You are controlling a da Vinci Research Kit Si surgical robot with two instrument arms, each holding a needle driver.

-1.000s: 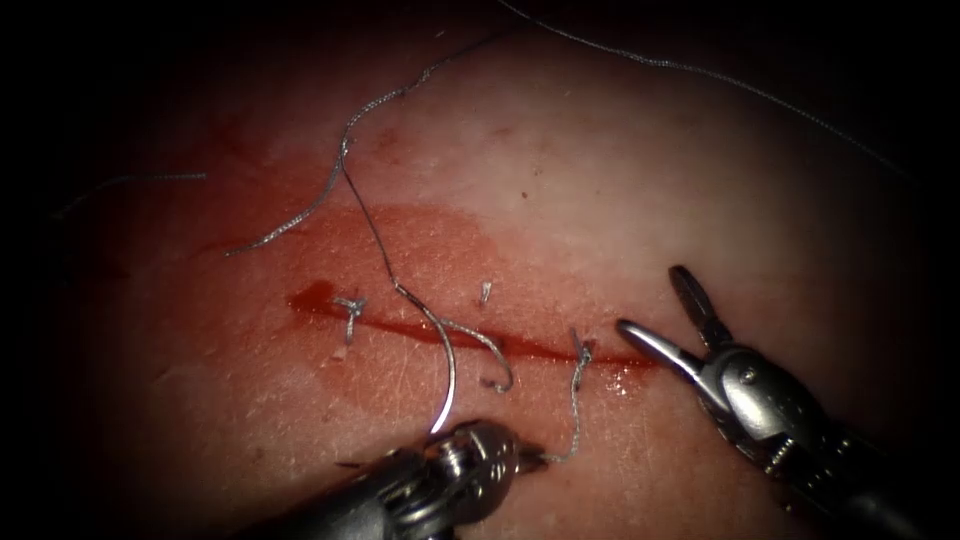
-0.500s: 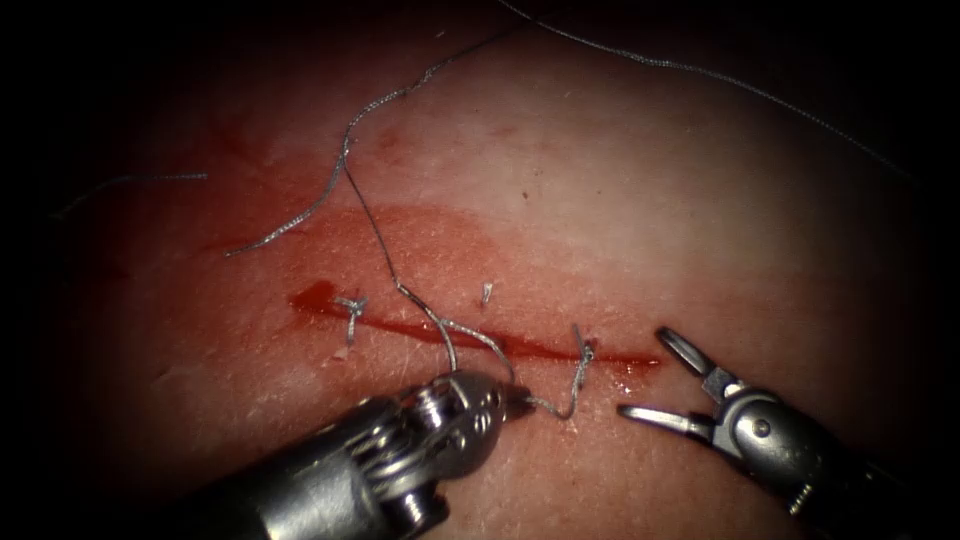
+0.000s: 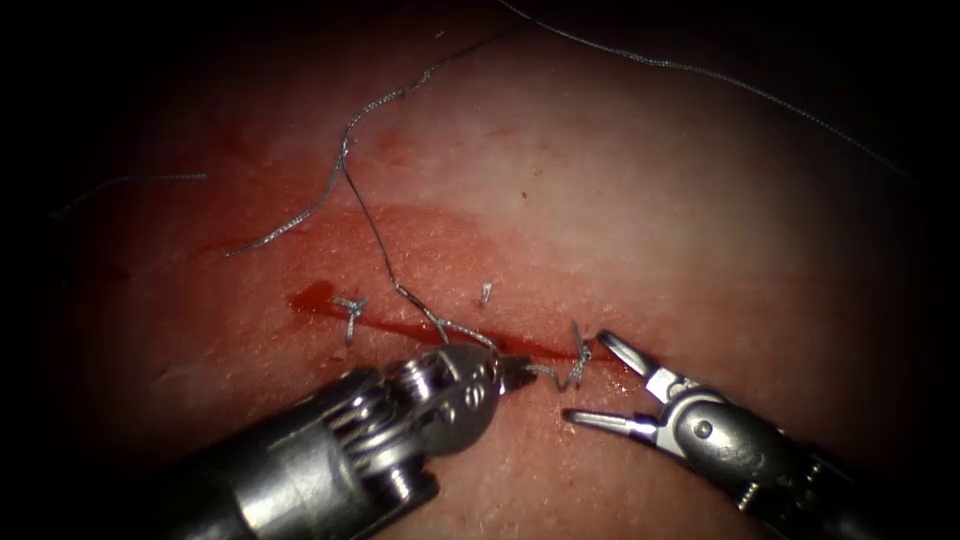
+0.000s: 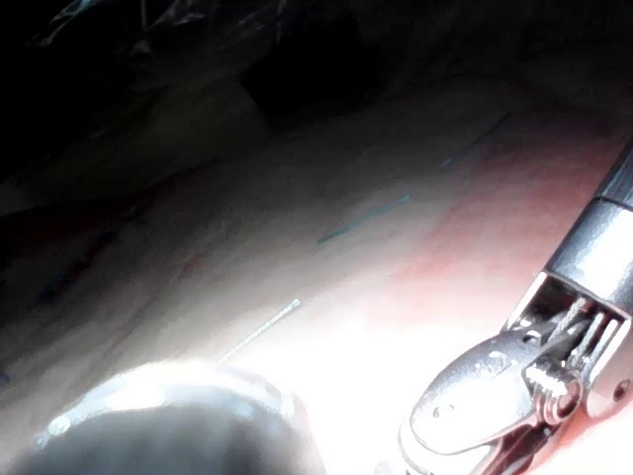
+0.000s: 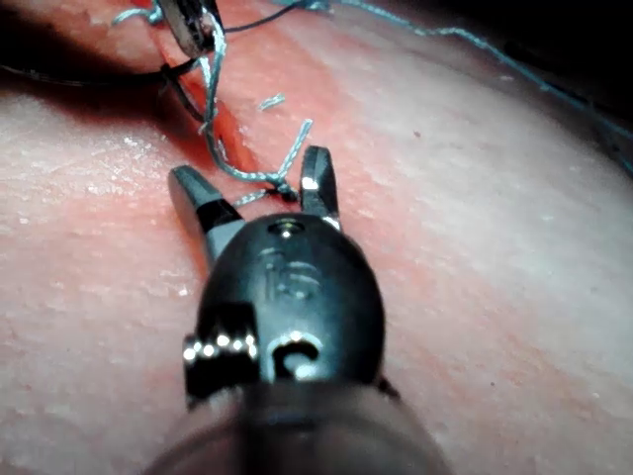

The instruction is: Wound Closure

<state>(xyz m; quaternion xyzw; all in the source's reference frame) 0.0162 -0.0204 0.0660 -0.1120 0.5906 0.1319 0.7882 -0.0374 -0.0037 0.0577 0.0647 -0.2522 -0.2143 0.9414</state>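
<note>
The left tool [image 3: 515, 373], a ribbed steel barrel, has its short jaws pinched on the braided grey thread [image 3: 548, 372] just below the cut [image 3: 480, 340]. The curved needle cannot be made out now; I cannot tell where it sits. The right tool [image 3: 598, 385] has its slim, polished jaws spread wide and holds nothing, straddling the frayed knot [image 3: 579, 358] at the cut's right end. Glossy red fluid [image 3: 315, 296] pools along the narrow slit in the pale, finely wrinkled tissue [image 3: 640, 200]. More thread trails loosely upward.

Left tool [image 3: 515, 373] left of the knot [image 3: 578, 358] — right tool [image 3: 598, 380] just right, on the cut [image 3: 420, 330].
</note>
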